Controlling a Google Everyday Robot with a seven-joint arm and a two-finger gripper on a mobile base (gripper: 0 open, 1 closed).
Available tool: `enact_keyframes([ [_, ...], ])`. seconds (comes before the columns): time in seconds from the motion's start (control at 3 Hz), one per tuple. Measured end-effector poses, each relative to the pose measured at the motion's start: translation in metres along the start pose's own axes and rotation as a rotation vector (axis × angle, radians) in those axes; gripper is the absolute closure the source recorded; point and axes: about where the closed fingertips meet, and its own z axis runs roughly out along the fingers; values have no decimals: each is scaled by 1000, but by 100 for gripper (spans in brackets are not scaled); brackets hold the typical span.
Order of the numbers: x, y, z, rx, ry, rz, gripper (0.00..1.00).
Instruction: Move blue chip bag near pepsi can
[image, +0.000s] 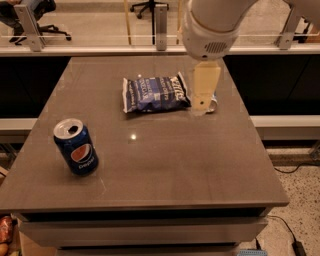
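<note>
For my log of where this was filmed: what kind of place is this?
Probably an office: rolling chairs behind a glass railing, grey table. The gripper hangs beside the blue chip bag.

Blue chip bag (156, 93): crinkled dark foil, white lettering, lying flat, far middle of counter (175, 165).
Pepsi can (76, 146): upright, seemingly opened, near-left, well apart.
Claw (202, 102): just right of bag.
</note>
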Motion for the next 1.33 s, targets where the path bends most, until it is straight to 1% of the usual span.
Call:
enact_keyframes([
  [0.33,-19,-13,26,-1,44,-17,0],
  [0.67,-30,-20,54,-20,80,-28,0],
  [1.33,-38,-29,102,-58,133,-27,0],
])
